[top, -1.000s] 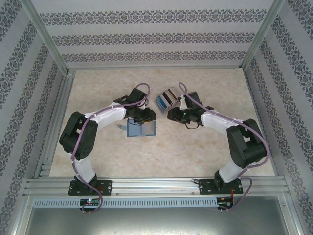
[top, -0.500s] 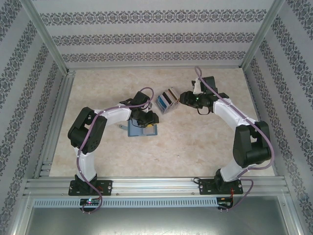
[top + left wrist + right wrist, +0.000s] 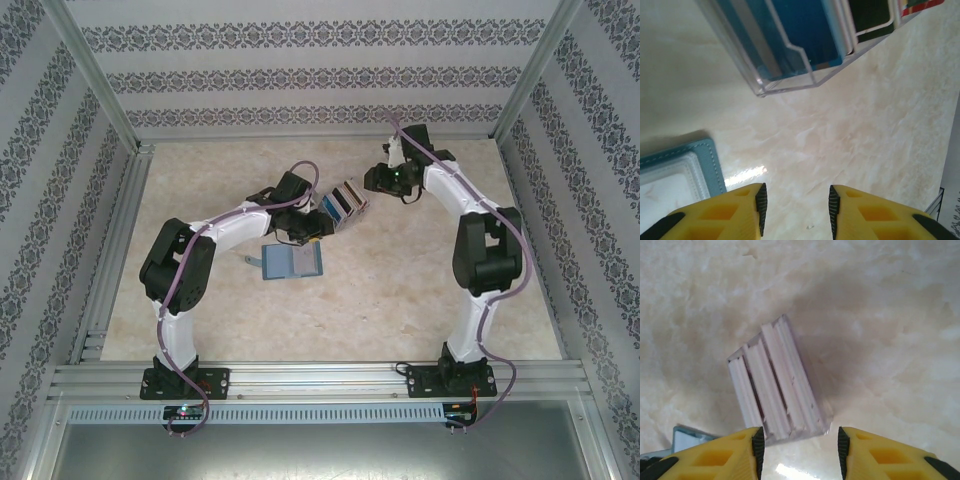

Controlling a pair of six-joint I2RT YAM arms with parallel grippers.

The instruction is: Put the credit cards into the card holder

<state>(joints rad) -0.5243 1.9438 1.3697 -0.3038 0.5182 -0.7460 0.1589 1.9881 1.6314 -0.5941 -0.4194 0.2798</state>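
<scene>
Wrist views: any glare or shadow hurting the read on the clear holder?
Left wrist: glare streak on the table beside the wallet; holder edges and blue card crisp. Right wrist: washed out, holder pale against the table, soft shadow to its right, glare patch between the fingers. Top external: even light, no glare.

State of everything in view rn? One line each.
left gripper: open, empty
right gripper: open, empty
clear holder: standing on the table, cards in its slots
cards: seated in the clear holder; blue, dark and red ones show
wallet: lying open, flat on the table
</scene>
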